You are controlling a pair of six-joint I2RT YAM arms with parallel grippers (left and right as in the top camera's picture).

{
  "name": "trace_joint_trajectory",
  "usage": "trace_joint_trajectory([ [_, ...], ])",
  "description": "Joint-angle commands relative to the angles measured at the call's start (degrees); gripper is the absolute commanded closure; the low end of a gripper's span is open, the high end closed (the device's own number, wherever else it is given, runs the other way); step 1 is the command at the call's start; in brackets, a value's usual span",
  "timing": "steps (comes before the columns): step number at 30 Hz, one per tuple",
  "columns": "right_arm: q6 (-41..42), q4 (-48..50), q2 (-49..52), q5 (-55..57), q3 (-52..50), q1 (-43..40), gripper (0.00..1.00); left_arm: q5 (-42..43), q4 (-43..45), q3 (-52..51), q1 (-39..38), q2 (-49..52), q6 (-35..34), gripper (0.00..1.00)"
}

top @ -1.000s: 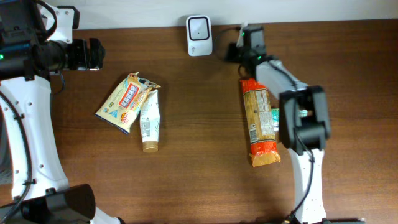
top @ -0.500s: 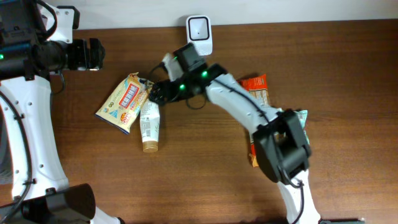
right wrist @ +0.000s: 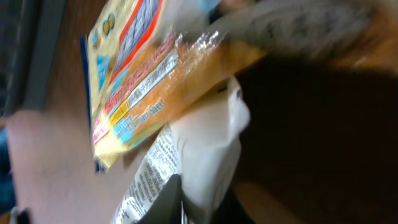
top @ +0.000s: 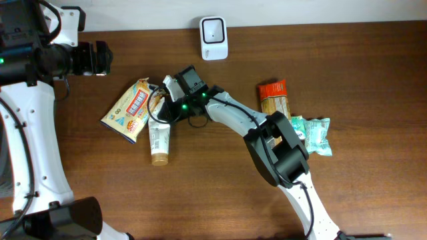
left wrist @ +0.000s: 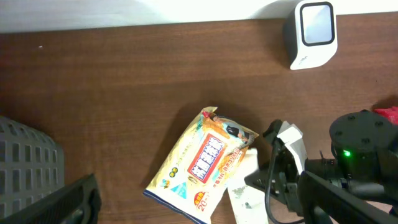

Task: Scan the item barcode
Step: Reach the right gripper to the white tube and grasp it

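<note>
The left gripper (top: 105, 59) hung open and empty, well apart from the work. The tube (top: 159, 137) lay on the table, its crimped end touching the packet (top: 130, 110) just to its left. The right gripper (top: 163, 109) appeared closed on that crimp. The step called for a straight lift clear of the packet. The tube would then need carrying to the scanner (top: 213, 30), its barcode turned toward the window.
</note>
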Motion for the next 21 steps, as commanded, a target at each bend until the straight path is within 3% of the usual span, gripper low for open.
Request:
trace_joint_trajectory([
  [1, 0.33, -7.89, -0.42, -2.01, -0.85, -2.03, 0.94, 0.42, 0.04, 0.37, 0.20, -0.28, 0.94, 0.01],
  [6, -4.39, -30.71, -9.68, 0.92, -0.85, -7.93, 0.96, 0.42, 0.04, 0.37, 0.20, -0.28, 0.92, 0.01],
  [10, -4.94, -45.64, -9.84, 9.92, -0.85, -8.63, 0.96, 0.44, 0.04, 0.37, 0.20, -0.28, 0.94, 0.01],
  [13, -11.13, -47.32, -9.86, 11.41, -0.85, -8.96, 0.96, 0.44, 0.04, 0.37, 0.20, -0.28, 0.94, 0.01],
  [19, -30.99, -47.41, -9.86, 11.43, 1.51, -9.86, 0.96, 0.42, 0.04, 0.37, 0.20, -0.28, 0.92, 0.01],
  [20, -32.48, -47.78, -9.86, 11.98, 2.67, -9.73, 0.93, 0.42, 0.04, 0.37, 0.20, -0.28, 0.94, 0.01],
  [21, -32.46, -48.37, -9.86, 13.70, 4.20, -9.73, 0.82, 0.42, 0.04, 0.37, 0.20, -0.28, 0.92, 0.01],
])
